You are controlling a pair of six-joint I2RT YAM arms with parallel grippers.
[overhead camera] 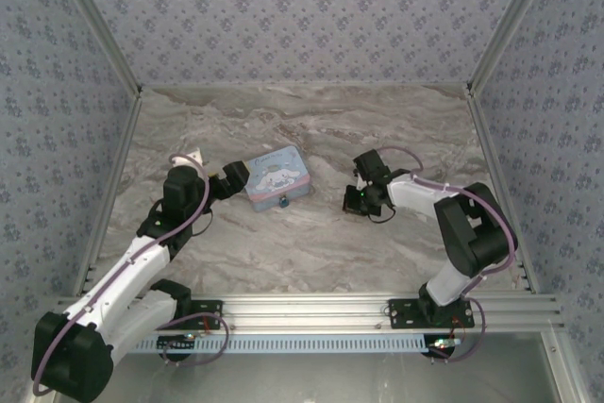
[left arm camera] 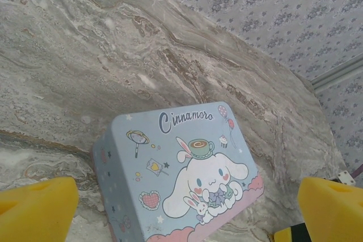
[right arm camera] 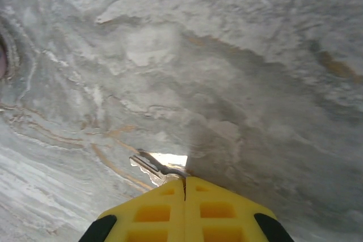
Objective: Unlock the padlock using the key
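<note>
"Where is the padlock [overhead camera: 281,202]?"
"On the tin's [overhead camera: 280,175] near side, left of the right claw [right arm camera: 184,182], which is pinching the key [right arm camera: 152,164]. The left claw [overhead camera: 233,176] is higher, wide open."

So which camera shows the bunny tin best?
The left wrist view: the tin is close up, its cartoon lid and lettering readable, though its bottom edge is cut off. The top external view shows the tin small but whole on the table.

Marbled grey-brown table [overhead camera: 311,243], light-blue cartoon-printed tin [overhead camera: 279,177] lying flat left of centre, teal padlock [overhead camera: 281,202] at its near edge
</note>
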